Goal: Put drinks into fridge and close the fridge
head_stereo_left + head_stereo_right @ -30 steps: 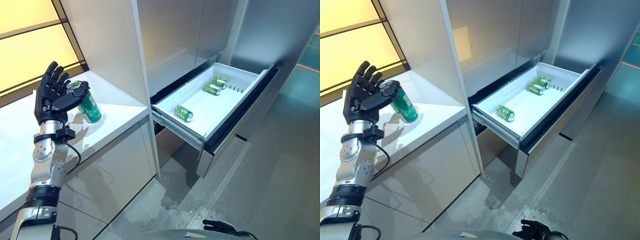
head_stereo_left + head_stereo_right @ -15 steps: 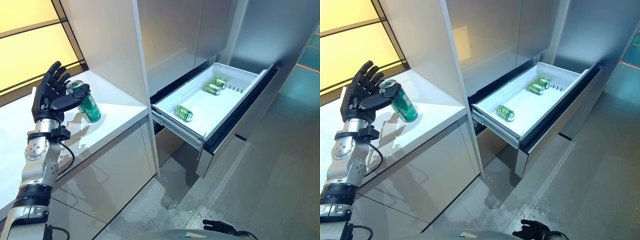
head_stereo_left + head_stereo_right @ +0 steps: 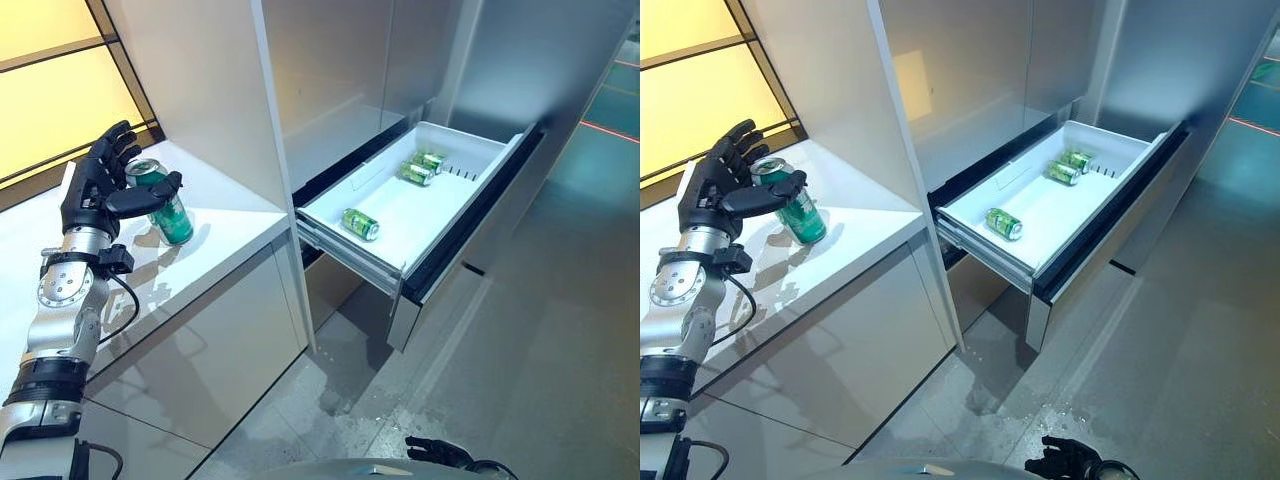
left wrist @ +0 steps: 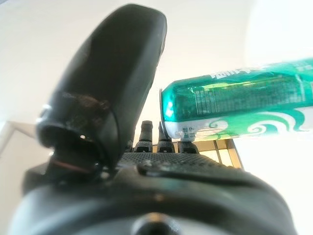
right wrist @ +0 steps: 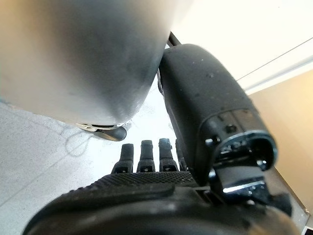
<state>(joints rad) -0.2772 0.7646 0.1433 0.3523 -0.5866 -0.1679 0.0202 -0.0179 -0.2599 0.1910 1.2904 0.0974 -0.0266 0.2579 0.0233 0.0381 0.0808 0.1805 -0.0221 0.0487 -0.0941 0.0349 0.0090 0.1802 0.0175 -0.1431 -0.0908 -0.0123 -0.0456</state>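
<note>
The left hand's fingers (image 3: 108, 160) are straight and spread behind a green aluminium drink can (image 3: 160, 201), the thumb reaching across its front; no grip has closed. The can stands slightly tilted on the white worktop (image 3: 215, 215) in the left of the frame, long axis near vertical. Right of it, the white open fridge drawer (image 3: 455, 155) holds three cans. The right hand (image 3: 1065, 462), low in the frame, lies far off, fingers straight.
</note>
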